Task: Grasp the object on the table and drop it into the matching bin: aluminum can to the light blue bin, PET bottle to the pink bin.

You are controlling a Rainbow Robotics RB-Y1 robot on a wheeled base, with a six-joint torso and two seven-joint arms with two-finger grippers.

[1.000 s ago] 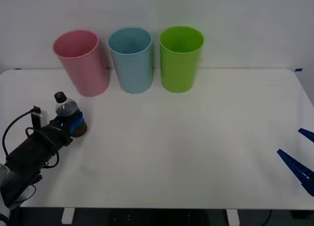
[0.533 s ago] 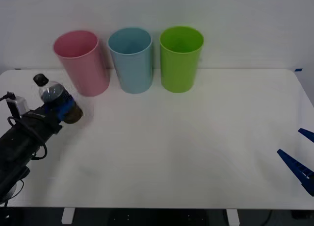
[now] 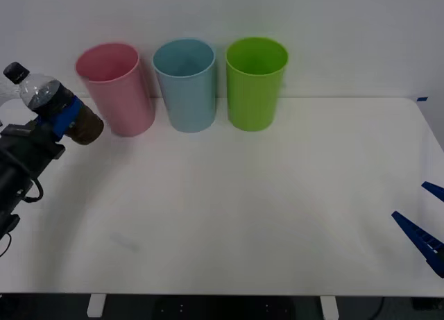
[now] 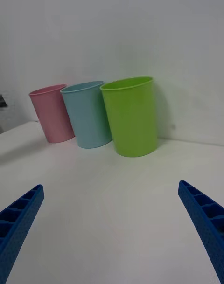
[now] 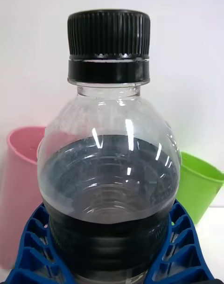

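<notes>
Right wrist camera: three bins in a row on the white tabletop [image 4: 112, 204].

I see my right end effector [image 4: 112, 228] spread wide, blue ribbed fingers [image 4: 18, 218] at both lower corners, nothing between them. Ahead stand the pink bin [image 4: 52, 112], the light blue bin [image 4: 88, 114] and the green bin [image 4: 130, 116], side by side against the wall.

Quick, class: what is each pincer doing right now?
Left pincer: shut on the bottle, off the table.
Right pincer: open, empty.
</notes>
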